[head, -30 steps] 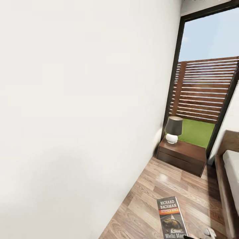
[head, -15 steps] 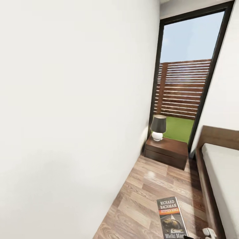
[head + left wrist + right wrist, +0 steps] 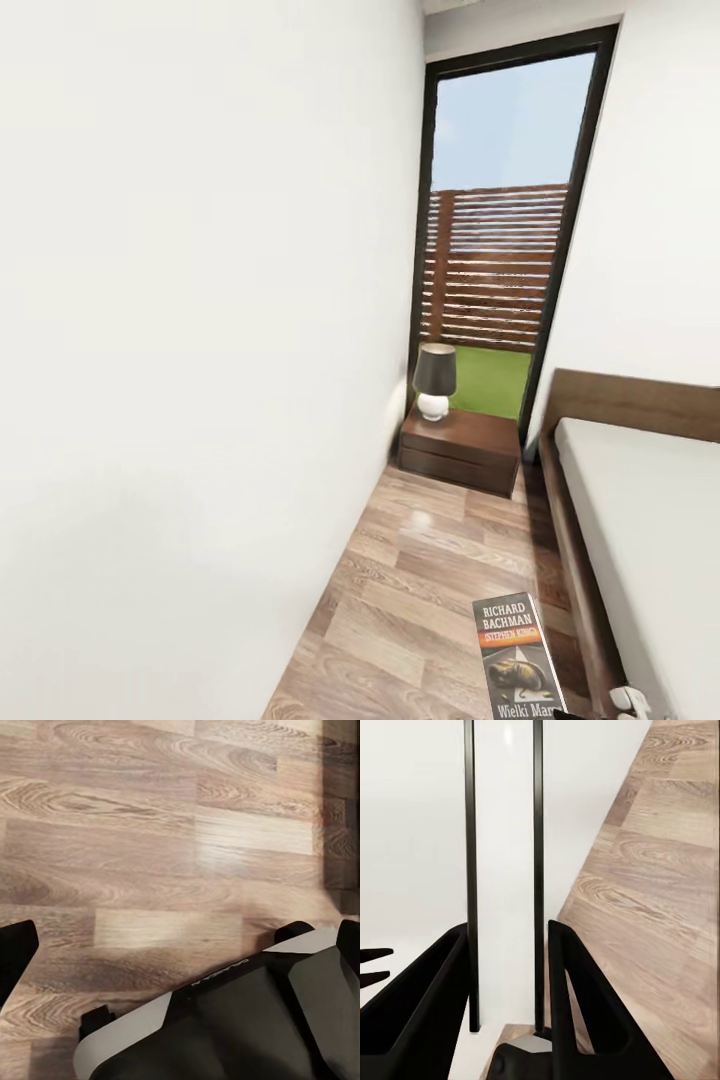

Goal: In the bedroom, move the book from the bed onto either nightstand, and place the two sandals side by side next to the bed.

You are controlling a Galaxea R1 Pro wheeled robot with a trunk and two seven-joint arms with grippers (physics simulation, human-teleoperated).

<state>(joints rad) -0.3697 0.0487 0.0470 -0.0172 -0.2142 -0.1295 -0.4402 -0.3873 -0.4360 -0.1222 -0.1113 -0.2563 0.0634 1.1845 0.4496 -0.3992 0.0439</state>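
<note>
1. Riding upright at the bottom edge of the head view, the book (image 3: 517,655) is pinched edge-on between the right tool (image 3: 506,967) fingers, as the wrist view shows.
2. Beyond it, the nightstand (image 3: 462,446) stands against the window wall with a lamp (image 3: 434,380) on its left part; the bed (image 3: 640,520) runs along the right.
3. Left tool: open and empty.
4. Carrying is the step, I reckon; next comes rolling closer and setting the book beside the lamp.
</note>
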